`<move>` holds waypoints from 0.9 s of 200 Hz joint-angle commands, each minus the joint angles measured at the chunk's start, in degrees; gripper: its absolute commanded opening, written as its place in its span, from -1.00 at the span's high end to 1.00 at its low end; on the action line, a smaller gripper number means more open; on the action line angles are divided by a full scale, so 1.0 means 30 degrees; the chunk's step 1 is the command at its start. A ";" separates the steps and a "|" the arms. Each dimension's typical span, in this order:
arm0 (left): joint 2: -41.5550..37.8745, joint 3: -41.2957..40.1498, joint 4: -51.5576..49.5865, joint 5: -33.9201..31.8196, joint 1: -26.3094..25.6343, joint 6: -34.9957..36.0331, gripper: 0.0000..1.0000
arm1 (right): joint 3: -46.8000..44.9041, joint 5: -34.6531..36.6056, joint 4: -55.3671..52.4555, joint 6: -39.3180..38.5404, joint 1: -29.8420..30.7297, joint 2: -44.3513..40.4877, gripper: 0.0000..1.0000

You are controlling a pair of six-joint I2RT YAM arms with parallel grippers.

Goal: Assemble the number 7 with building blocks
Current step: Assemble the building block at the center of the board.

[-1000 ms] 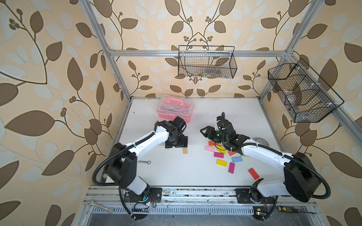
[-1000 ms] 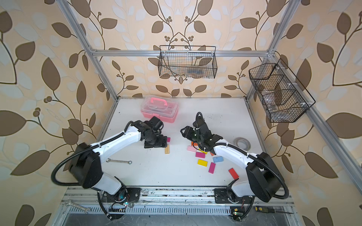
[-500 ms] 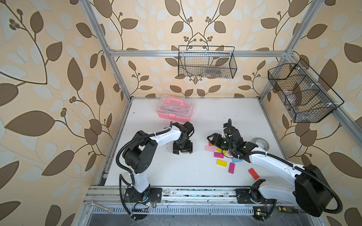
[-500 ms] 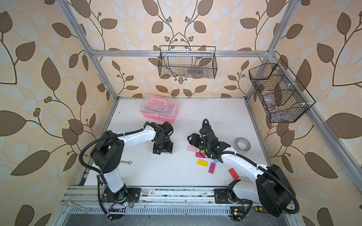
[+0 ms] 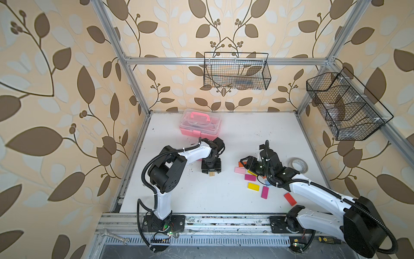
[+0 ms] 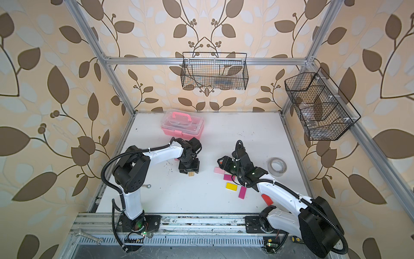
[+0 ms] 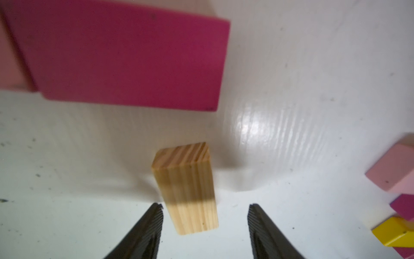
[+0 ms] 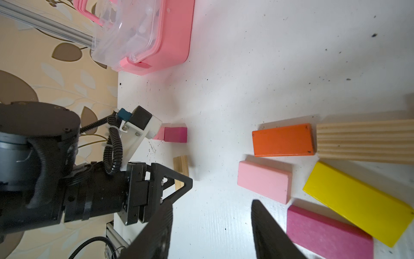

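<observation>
Building blocks [image 5: 250, 177] on the white table [image 5: 224, 201]: the number 7 [image 8: 175, 134] is just begun, its stem next.
The right gripper [image 8: 211, 204] is held half open and empty at the edge of the loose pile. A wooden block [image 7: 186, 188] is seen between the half-open fingers [image 7: 145, 231] of the left gripper [image 7: 205, 206], a gap at each side, not gripped. It should next be moved up to touch the magenta block [image 7: 125, 56], now apart from it.

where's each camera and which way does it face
Top views: high in front, looking down on the table; left arm and right arm show.
Left wrist: on that arm, facing down at the wood block; left pincer tips show.
Right wrist: on that arm, facing across toward the pink case; right pincer tips show.
Shared: both wrist views show the wood block.
</observation>
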 commanded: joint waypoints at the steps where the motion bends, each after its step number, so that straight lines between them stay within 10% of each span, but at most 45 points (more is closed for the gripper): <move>1: 0.0160 0.0617 -0.1035 -0.0760 0.0070 0.0434 -0.26 | -0.0139 -0.0216 0.0548 0.0285 -0.0066 0.0413 -0.14; 180: 0.1126 0.1373 -0.1946 -0.1679 0.0513 0.2094 0.28 | 0.0839 -0.0928 0.1914 0.0271 -0.0409 0.2487 -0.05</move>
